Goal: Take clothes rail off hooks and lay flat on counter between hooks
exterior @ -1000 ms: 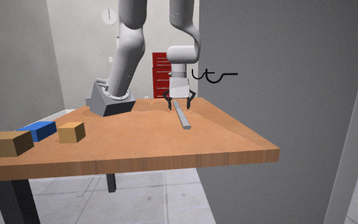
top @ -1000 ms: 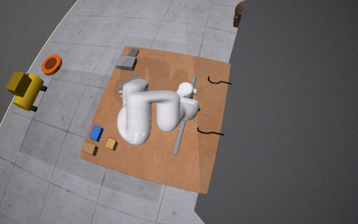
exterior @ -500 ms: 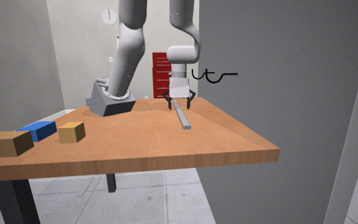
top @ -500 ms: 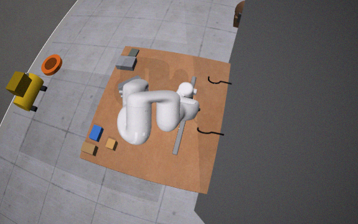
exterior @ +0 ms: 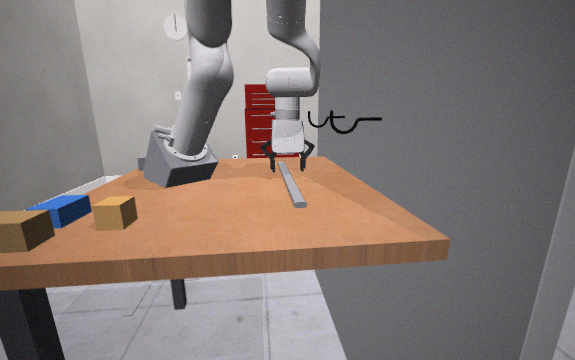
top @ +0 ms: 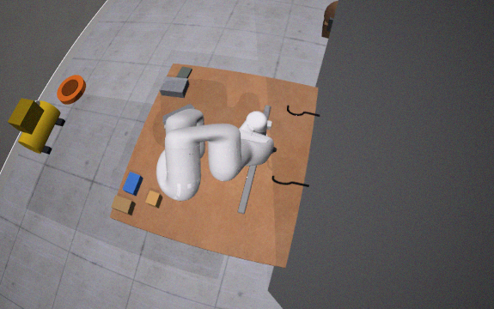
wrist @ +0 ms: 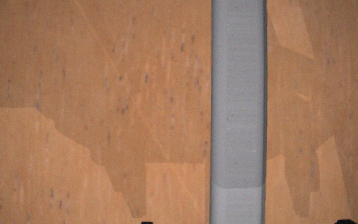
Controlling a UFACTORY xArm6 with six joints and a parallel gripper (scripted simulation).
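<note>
The grey clothes rail [top: 253,166] lies flat on the wooden counter, roughly parallel to the wall and out from the two black wall hooks [top: 301,112] [top: 289,182]. It also shows in the side view [exterior: 291,183] and in the wrist view [wrist: 238,110], running straight up the frame. My gripper [exterior: 287,165] hangs straight down over the rail's middle part, fingers wide open on either side of it and just above it, holding nothing. In the wrist view only the two fingertips show at the bottom edge. Both hooks are bare.
The grey wall [top: 401,150] stands along the counter's far side. A blue block [top: 132,183], a tan block [top: 123,204] and a small orange block [top: 153,198] sit at one corner, grey blocks [top: 174,86] at another. A yellow cart [top: 35,123] and an orange ring [top: 71,88] are on the floor.
</note>
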